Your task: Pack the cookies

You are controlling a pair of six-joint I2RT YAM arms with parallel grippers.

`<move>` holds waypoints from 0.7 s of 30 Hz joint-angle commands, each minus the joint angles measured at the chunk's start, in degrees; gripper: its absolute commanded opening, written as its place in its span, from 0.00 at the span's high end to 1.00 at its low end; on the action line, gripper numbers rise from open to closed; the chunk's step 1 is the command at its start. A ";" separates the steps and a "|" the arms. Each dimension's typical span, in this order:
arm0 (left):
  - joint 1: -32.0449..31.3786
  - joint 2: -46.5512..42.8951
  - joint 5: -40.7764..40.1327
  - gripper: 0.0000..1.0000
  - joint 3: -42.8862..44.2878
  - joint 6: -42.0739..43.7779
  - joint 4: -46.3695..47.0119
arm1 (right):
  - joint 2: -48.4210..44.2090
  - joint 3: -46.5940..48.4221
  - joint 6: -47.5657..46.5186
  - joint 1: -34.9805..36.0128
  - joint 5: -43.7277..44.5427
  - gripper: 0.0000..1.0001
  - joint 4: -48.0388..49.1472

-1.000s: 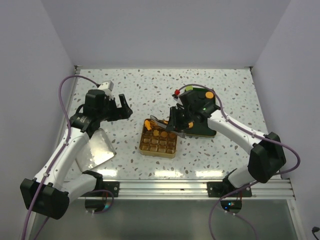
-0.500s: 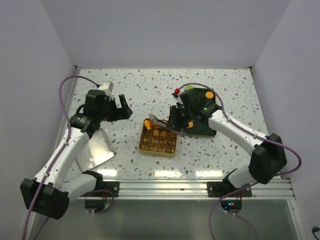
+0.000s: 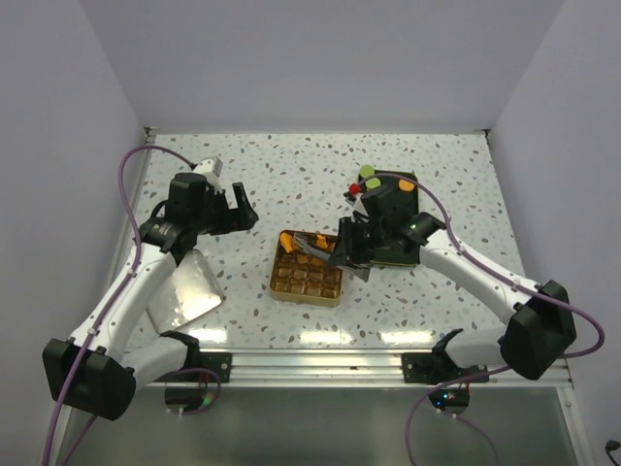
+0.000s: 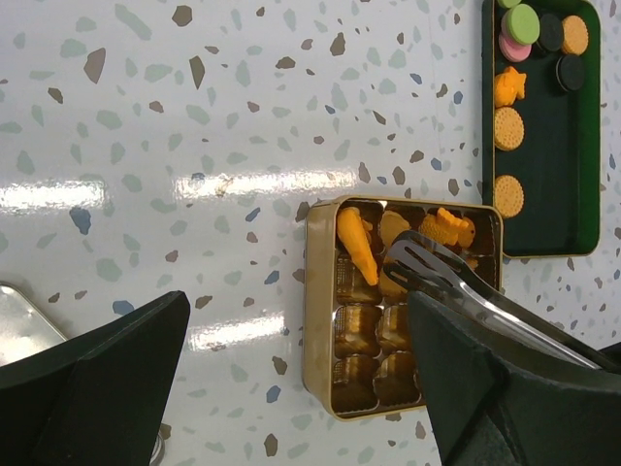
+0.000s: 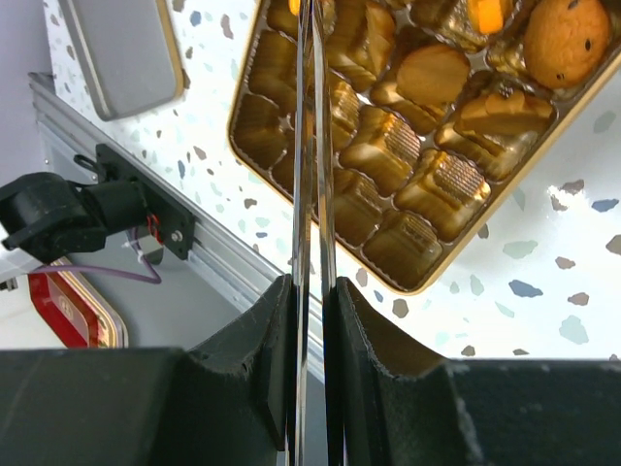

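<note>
Tabletop: white, glossy, speckled with grey and brown chips.
Gold tin: square, shiny metal, lined with a moulded gold insert of small ribbed cups.
Tin contents: cookies fill the end row nearest the green tray: one long carrot-like orange piece, tan flat ones, and a round speckled one. The next row holds some tan flat ones too; the other cups I can see show bare gold.
Green tray: dark, rectangular, shallow-rimmed, just beside the tin.
Tray contents: round tan biscuits, an orange animal shape, dark sandwich rounds, one green and one pink round.
Lid: flat brushed silver metal with rounded corners, on the tabletop by my left arm.
Metal tongs: thin polished steel blades with slotted tips.
Right fingers: pressed together on the tongs' handles. The blades reach out over the tin with their tips above the filled row. I cannot tell whether they touch a cookie.
Left fingers: spread wide and holding nothing, above bare tabletop, well apart from the tin and its cookies.
</note>
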 commanded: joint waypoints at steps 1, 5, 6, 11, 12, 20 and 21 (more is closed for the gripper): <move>-0.27 0.23 0.81 0.00 -0.42 -0.85 3.08 | -1.32 -1.40 0.44 0.25 -2.12 0.83 1.77; -0.27 0.32 1.07 0.00 -0.24 -1.03 3.17 | -0.36 -1.67 0.52 0.16 -1.95 0.85 3.00; -0.27 0.41 1.07 0.00 -0.24 -1.12 3.17 | -0.09 -1.32 0.52 0.16 -1.95 0.85 3.44; -0.27 0.15 0.99 0.00 -0.33 -1.29 2.81 | 1.40 0.52 0.09 0.25 -2.04 0.86 3.44; -0.27 0.06 0.99 0.00 -0.33 -1.29 2.55 | 1.32 0.88 -0.18 0.25 -1.60 0.87 2.40; -0.27 0.23 0.99 0.00 -0.50 -1.91 2.99 | 1.31 4.31 -2.20 0.25 0.34 0.88 -0.87; -0.27 0.32 0.90 0.00 -0.42 -1.91 3.08 | 1.58 4.22 -2.11 0.25 0.08 0.88 -0.60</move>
